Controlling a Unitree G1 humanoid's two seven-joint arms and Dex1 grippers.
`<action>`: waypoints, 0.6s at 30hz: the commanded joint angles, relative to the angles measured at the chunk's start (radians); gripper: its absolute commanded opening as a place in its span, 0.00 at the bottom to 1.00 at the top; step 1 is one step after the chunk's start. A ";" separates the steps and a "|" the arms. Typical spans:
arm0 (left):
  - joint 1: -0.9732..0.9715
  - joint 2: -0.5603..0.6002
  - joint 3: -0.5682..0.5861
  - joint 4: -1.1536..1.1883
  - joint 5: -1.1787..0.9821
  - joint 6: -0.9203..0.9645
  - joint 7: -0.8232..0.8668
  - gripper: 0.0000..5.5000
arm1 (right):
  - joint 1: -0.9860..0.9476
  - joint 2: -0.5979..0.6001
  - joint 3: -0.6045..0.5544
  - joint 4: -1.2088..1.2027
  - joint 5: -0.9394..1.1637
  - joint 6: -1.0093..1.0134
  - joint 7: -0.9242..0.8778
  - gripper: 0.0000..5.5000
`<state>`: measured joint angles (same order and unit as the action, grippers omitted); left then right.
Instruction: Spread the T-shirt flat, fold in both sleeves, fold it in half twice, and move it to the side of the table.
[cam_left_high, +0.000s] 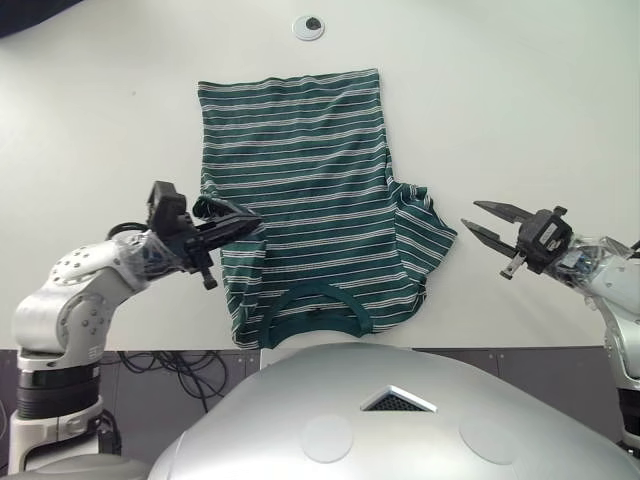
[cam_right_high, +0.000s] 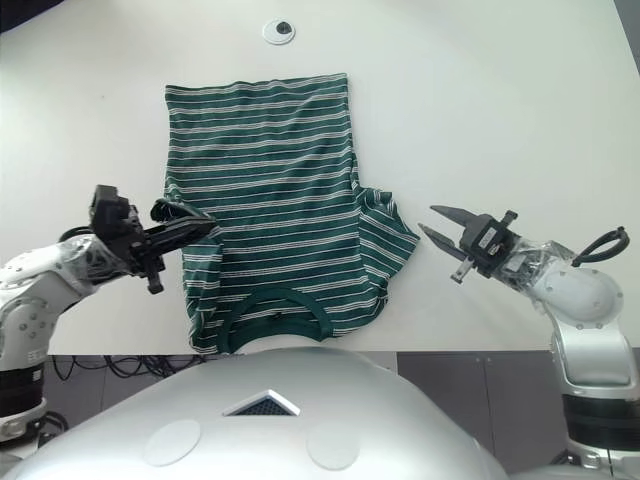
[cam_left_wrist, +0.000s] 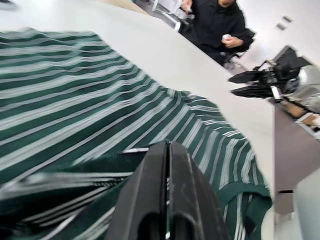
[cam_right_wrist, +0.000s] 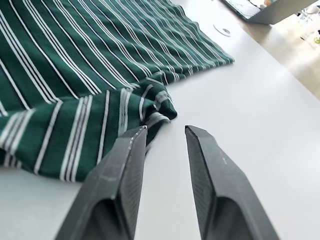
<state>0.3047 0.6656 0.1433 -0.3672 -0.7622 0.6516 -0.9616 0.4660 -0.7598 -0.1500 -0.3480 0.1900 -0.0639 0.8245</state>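
A green T-shirt with white stripes (cam_left_high: 300, 170) lies on the white table (cam_left_high: 520, 120), collar (cam_left_high: 315, 308) toward me and hem at the far side. Its left sleeve (cam_left_high: 212, 208) is lifted and bunched over the shirt's left edge, with my left gripper (cam_left_high: 250, 223) shut on it; the left wrist view has the fingers (cam_left_wrist: 160, 170) pressed together over striped cloth. The right sleeve (cam_left_high: 428, 232) lies spread out to the right. My right gripper (cam_left_high: 478, 218) hovers open just right of that sleeve, and its two fingers (cam_right_wrist: 131, 150) stand apart near the sleeve's tip (cam_right_wrist: 155, 102).
A small white disc with a dark centre (cam_left_high: 308, 27) sits on the table beyond the hem. Bare table stretches to both sides of the shirt. The table's front edge (cam_left_high: 500, 347) runs close to the collar, with cables (cam_left_high: 170, 365) hanging below at the left.
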 joint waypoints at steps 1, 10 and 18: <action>-0.045 -0.043 -0.103 0.029 0.087 -0.012 0.058 0.00 | -0.008 -0.016 -0.035 0.037 0.026 0.030 0.018 0.26; -0.014 -0.043 -0.113 0.020 0.146 -0.036 0.096 0.15 | 0.019 0.002 -0.085 -0.005 0.499 0.624 0.055 0.36; 0.012 -0.057 -0.036 -0.089 0.113 -0.094 0.111 0.29 | -0.036 0.052 -0.022 0.041 0.524 0.803 -0.019 0.48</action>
<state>0.3082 0.6168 0.0725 -0.4169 -0.6434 0.5852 -0.8654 0.4609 -0.7360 -0.1886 -0.3252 0.7163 0.7094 0.8443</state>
